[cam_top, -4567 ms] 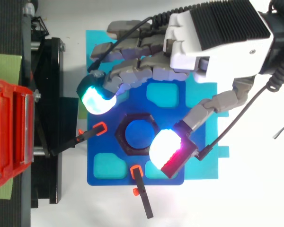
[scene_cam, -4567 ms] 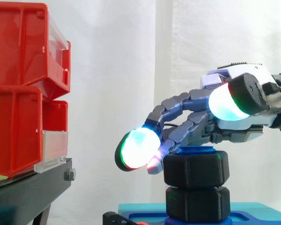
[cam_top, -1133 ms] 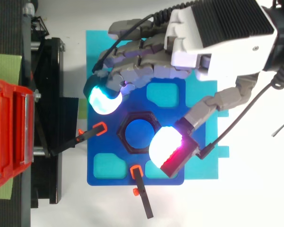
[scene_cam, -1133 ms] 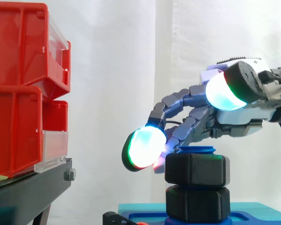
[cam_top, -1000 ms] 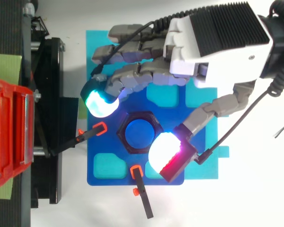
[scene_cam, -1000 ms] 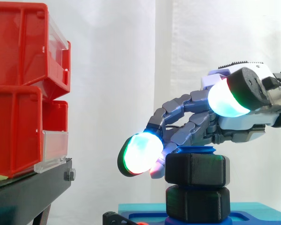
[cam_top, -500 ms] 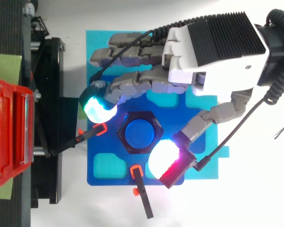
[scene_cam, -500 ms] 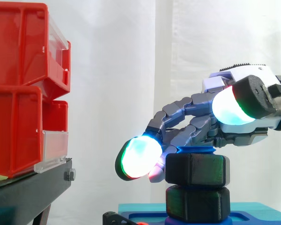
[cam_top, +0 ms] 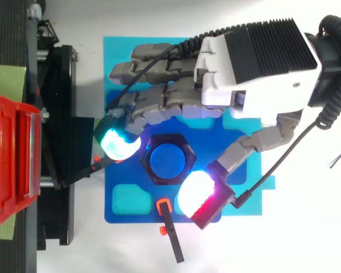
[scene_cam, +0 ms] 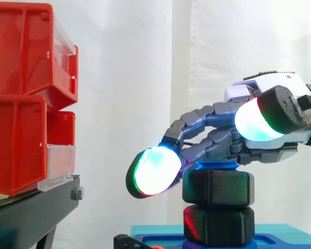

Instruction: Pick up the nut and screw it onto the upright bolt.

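Observation:
A black hexagonal nut [scene_cam: 218, 187] sits at the top of the upright blue bolt [cam_top: 169, 161], above a second black nut [scene_cam: 218, 225] lower on the same bolt. My hand [cam_top: 256, 62] reaches over them from the right with its fingers curled. A glowing fingertip [cam_top: 119, 145] rests against the upper nut's left side. The thumb's pad [cam_top: 199, 192] hangs at the nut's near right corner, and in the side view it stands higher than the nut. The hand is open around the upper nut.
The bolt stands in a blue fixture plate [cam_top: 125, 199] with cyan recesses. Two black clamps with orange tips [cam_top: 111, 162] [cam_top: 169, 227] lie at its left and front edges. Red bins [scene_cam: 26, 98] on a black stand [scene_cam: 31, 212] rise at the left.
The hand has shifted a little. Its fingertip slid forward along the nut's left side, the thumb pad dropped toward the plate's front, and the upper nut turned a little.

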`<state>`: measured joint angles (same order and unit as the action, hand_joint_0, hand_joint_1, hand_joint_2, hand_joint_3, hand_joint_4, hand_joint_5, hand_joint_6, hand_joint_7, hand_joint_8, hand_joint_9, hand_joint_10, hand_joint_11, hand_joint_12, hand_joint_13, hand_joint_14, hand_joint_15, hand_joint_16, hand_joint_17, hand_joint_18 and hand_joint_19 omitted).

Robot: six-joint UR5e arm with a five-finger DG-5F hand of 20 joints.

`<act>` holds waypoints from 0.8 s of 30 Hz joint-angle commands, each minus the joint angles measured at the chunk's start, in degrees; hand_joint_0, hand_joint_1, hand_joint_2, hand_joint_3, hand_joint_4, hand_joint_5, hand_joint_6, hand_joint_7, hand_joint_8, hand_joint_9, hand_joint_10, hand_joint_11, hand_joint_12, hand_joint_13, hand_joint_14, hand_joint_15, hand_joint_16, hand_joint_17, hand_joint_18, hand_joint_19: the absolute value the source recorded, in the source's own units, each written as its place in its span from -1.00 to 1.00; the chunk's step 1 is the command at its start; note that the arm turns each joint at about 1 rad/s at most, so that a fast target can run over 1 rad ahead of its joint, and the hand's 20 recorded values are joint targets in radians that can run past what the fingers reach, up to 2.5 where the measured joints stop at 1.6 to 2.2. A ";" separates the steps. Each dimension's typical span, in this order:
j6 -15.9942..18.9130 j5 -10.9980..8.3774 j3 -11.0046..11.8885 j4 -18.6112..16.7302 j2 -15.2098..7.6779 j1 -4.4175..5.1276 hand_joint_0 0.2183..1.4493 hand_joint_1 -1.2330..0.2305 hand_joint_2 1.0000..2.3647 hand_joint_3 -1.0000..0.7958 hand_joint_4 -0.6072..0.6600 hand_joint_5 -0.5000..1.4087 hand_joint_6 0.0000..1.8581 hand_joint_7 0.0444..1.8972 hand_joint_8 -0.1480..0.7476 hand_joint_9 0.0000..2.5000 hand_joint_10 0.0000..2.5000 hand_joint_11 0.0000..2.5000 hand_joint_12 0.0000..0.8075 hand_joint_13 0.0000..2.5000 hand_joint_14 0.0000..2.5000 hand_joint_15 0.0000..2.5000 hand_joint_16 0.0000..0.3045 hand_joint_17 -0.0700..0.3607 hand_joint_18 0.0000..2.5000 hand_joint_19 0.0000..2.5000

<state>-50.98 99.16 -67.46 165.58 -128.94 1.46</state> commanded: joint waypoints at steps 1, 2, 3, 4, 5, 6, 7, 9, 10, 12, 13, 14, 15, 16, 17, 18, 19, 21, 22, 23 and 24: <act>0.00 -0.02 -0.04 0.01 0.00 -0.05 -0.69 0.00 -1.00 -0.44 0.13 -0.75 -0.46 -0.45 -0.15 -0.91 -1.00 -1.00 -0.06 -0.91 -1.00 -1.00 -0.60 -0.04 -1.00 -1.00; 0.00 -0.02 0.05 0.01 0.00 0.04 -0.69 0.01 -1.00 -0.44 0.13 -0.75 -0.46 -0.44 -0.16 -0.96 -1.00 -1.00 -0.06 -0.92 -1.00 -1.00 -0.61 -0.06 -1.00 -1.00; 0.00 -0.02 0.05 0.01 0.00 0.04 -0.69 0.01 -1.00 -0.44 0.13 -0.75 -0.46 -0.44 -0.16 -0.99 -1.00 -1.00 -0.06 -0.92 -1.00 -1.00 -0.62 -0.06 -1.00 -1.00; 0.00 0.07 -0.04 0.01 0.00 0.04 -0.69 0.01 -1.00 -0.44 0.14 -0.75 -0.46 -0.43 -0.17 -0.99 -1.00 -1.00 -0.07 -0.91 -1.00 -1.00 -0.62 -0.07 -1.00 -1.00; 0.00 -0.02 -0.04 0.01 0.00 -0.05 -0.69 0.01 -1.00 -0.44 0.15 -0.74 -0.46 -0.42 -0.17 -0.99 -1.00 -1.00 -0.07 -0.90 -1.00 -1.00 -0.62 -0.07 -1.00 -1.00; 0.00 -0.02 0.05 0.01 0.00 0.04 -0.69 0.01 -1.00 -0.44 0.15 -0.74 -0.46 -0.42 -0.16 -0.97 -1.00 -1.00 -0.07 -0.89 -1.00 -1.00 -0.62 -0.07 -1.00 -1.00; 0.00 -0.02 0.05 0.01 0.00 0.04 -0.69 0.01 -1.00 -0.44 0.16 -0.74 -0.46 -0.41 -0.16 -0.96 -1.00 -1.00 -0.06 -0.88 -1.00 -1.00 -0.62 -0.07 -1.00 -1.00; 0.00 0.07 -0.04 0.01 0.00 0.04 -0.69 0.01 -1.00 -0.44 0.18 -0.74 -0.46 -0.40 -0.15 -0.94 -1.00 -1.00 -0.06 -0.87 -1.00 -1.00 -0.63 -0.08 -1.00 -1.00; 0.00 0.07 -0.04 0.01 0.00 0.04 -0.69 -0.01 -1.00 -0.44 0.18 -0.73 -0.46 -0.41 -0.15 -0.92 -1.00 -1.00 -0.06 -0.86 -1.00 -1.00 -0.63 -0.08 -1.00 -1.00; 0.00 0.07 0.05 0.01 0.00 -0.05 -0.69 -0.01 -1.00 -0.44 0.19 -0.72 -0.46 -0.40 -0.13 -0.90 -1.00 -1.00 -0.06 -0.86 -1.00 -1.00 -0.63 -0.09 -1.00 -1.00; 0.00 0.07 -0.04 0.01 0.00 0.04 -0.69 -0.01 -1.00 -0.44 0.19 -0.72 -0.46 -0.40 -0.13 -0.90 -1.00 -1.00 -0.06 -0.86 -1.00 -1.00 -0.63 -0.08 -1.00 -1.00; 0.00 0.07 -0.04 0.01 0.00 -0.05 -0.69 -0.01 -1.00 -0.44 0.20 -0.72 -0.46 -0.40 -0.13 -0.89 -1.00 -1.00 -0.06 -0.86 -1.00 -1.00 -0.63 -0.09 -1.00 -1.00; 0.00 0.07 -0.04 0.01 0.00 0.04 -0.68 -0.01 -1.00 -0.44 0.21 -0.72 -0.46 -0.39 -0.12 -0.88 -1.00 -1.00 -0.06 -0.85 -1.00 -1.00 -0.63 -0.09 -1.00 -1.00; 0.00 0.07 -0.04 0.01 0.00 0.04 -0.68 -0.01 -1.00 -0.44 0.21 -0.71 -0.46 -0.38 -0.12 -0.86 -1.00 -1.00 -0.06 -0.85 -1.00 -1.00 -0.63 -0.09 -1.00 -1.00; -0.09 0.07 -0.04 0.01 0.00 -0.05 -0.68 -0.01 -1.00 -0.44 0.23 -0.70 -0.46 -0.36 -0.11 -0.85 -1.00 -1.00 -0.06 -0.84 -1.00 -1.00 -0.64 -0.11 -1.00 -1.00; -0.09 0.07 -0.04 0.01 0.00 0.04 -0.68 0.00 -1.00 -0.44 0.24 -0.70 -0.46 -0.35 -0.10 -0.84 -1.00 -1.00 -0.06 -0.83 -1.00 -1.00 -0.65 -0.11 -1.00 -1.00; -0.09 0.07 -0.04 0.01 0.00 -0.05 -0.68 0.00 -1.00 -0.44 0.25 -0.70 -0.46 -0.34 -0.10 -0.83 -1.00 -1.00 -0.06 -0.83 -1.00 -1.00 -0.65 -0.12 -1.00 -1.00; -0.09 0.07 -0.12 0.01 0.00 -0.05 -0.68 0.00 -1.00 -0.44 0.27 -0.68 -0.46 -0.31 -0.09 -0.82 -1.00 -1.00 -0.06 -0.81 -1.00 -1.00 -0.67 -0.15 -1.00 -1.00; -0.09 0.07 -0.12 0.01 0.00 -0.05 -0.67 0.00 -1.00 -0.44 0.29 -0.68 -0.46 -0.29 -0.07 -0.80 -1.00 -1.00 -0.07 -0.80 -1.00 -1.00 -0.68 -0.16 -1.00 -1.00; -0.09 0.07 -0.56 -0.17 0.00 -0.05 -0.67 0.00 -1.00 -0.44 0.30 -0.67 -0.46 -0.27 -0.07 -0.78 -1.00 -1.00 -0.07 -0.80 -1.00 -1.00 -0.69 -0.18 -1.00 -1.00; -0.09 0.07 -0.74 -0.17 0.00 -0.05 -0.67 0.00 -1.00 -0.44 0.33 -0.65 -0.46 -0.25 -0.06 -0.76 -1.00 -1.00 -0.09 -0.78 -1.00 -1.00 -0.70 -0.19 -1.00 -1.00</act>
<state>-51.06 99.23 -67.72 165.54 -128.94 1.42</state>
